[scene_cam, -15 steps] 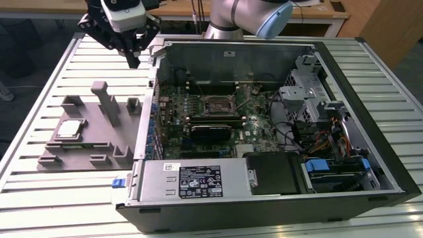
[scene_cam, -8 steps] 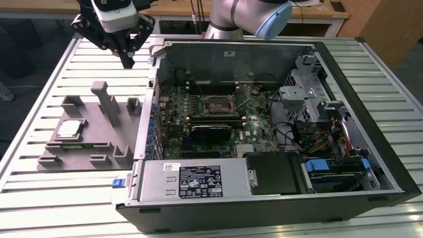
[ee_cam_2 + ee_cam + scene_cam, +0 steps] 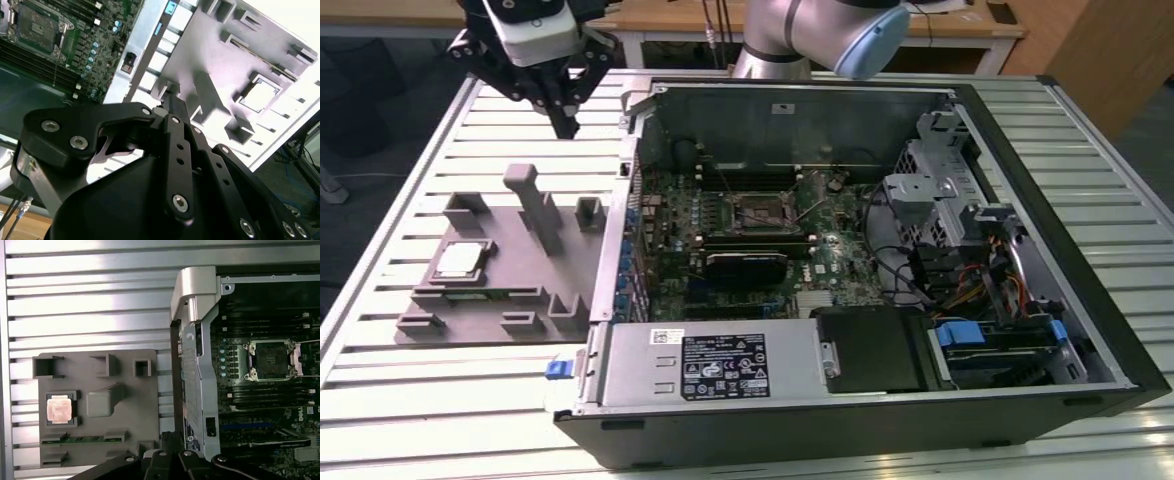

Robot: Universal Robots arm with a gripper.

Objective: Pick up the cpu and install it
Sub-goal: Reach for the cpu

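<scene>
The gripper [image 3: 566, 125] hung above the table [image 3: 400, 180] at the far side, on the exterior view's left, beyond the tray [image 3: 507, 288] and just outside the case [image 3: 854, 425]. Its fingers were together and held nothing. The cpu [image 3: 458, 260] lay flat in a pocket of the tray, well apart from the gripper and nearer than it. In the first wrist view the cpu [image 3: 58, 407] showed square in its recess, metal plate up, and the socket [image 3: 271, 359] sat inside the case on the board, seemingly open.

Several things could have gone wrong from there. With the fingers together, a descent onto the cpu would likely have pressed on its plate rather than straddled it. The chip sat low in its pocket (little edge stood proud, as far as could be judged), so a shallow or off-centre pinch could have let it slip or tip out askew. The post [image 3: 534, 208] rose from the tray between gripper and cpu, and a low sideways approach risked striking it. The case wall and its bracket [image 3: 195, 290] stood between tray and socket, so a low carry could have clipped them. A tilted or turned chip at the socket could probably have bent its contacts.
</scene>
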